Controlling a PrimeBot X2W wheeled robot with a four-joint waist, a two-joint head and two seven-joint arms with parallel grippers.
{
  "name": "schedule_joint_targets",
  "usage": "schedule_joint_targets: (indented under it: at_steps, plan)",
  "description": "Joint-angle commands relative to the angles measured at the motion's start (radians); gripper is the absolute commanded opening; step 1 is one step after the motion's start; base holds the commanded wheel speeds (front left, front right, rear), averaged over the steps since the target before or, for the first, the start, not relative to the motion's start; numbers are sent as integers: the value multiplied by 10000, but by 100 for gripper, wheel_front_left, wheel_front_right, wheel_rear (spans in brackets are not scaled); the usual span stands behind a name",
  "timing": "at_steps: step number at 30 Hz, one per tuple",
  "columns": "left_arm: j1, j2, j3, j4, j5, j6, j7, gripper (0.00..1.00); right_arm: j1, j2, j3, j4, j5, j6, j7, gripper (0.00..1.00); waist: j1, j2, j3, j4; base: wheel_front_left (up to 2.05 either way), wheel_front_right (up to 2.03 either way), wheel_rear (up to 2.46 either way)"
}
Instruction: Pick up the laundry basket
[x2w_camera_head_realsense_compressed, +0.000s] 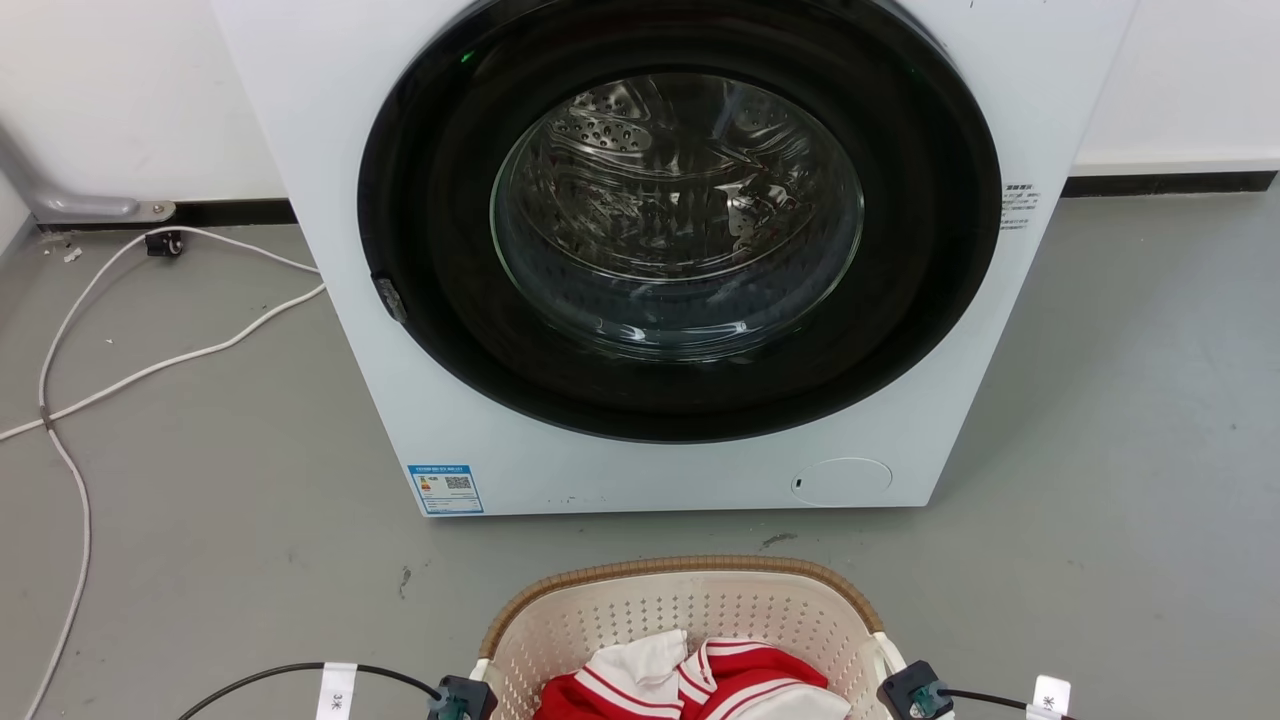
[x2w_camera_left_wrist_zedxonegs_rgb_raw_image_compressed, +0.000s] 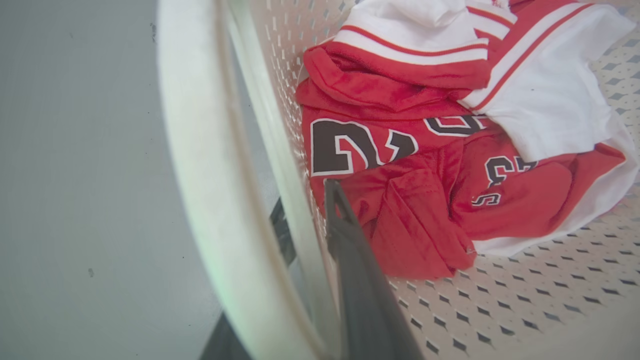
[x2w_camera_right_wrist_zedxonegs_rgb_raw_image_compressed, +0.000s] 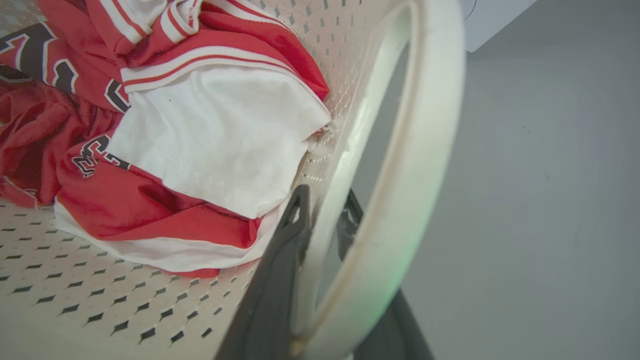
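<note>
Left gripper (x2w_camera_left_wrist_zedxonegs_rgb_raw_image_compressed: 305, 196) nearly closed, pinching laundry basket (x2w_camera_left_wrist_zedxonegs_rgb_raw_image_compressed: 500, 310) wall; right gripper (x2w_camera_right_wrist_zedxonegs_rgb_raw_image_compressed: 326, 194) likewise pinching opposite wall.

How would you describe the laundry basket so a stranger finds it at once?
Find the white washing machine. In front of its round door is the laundry basket. Cream perforated walls, a brown woven rim and red-and-white clothes inside set it apart.

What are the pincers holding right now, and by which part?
The laundry basket: left pincer and right pincer each clamp a side wall, one finger inside, one outside.
</note>
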Motion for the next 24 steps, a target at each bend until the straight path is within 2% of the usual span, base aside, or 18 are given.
schedule_joint_targets:
  at_steps: [1,24]
  plan:
    - [-37,230,-51,-55,-13,-17,-120,0,207,-205,125,133,-48,49,78,0,1,-1,-6,3,0,0,0]
    - [-107,393,-632,-51,-640,-17,-101,0,242,-211,398,182,220,49,175,0,1,-1,-5,16,0,0,0]
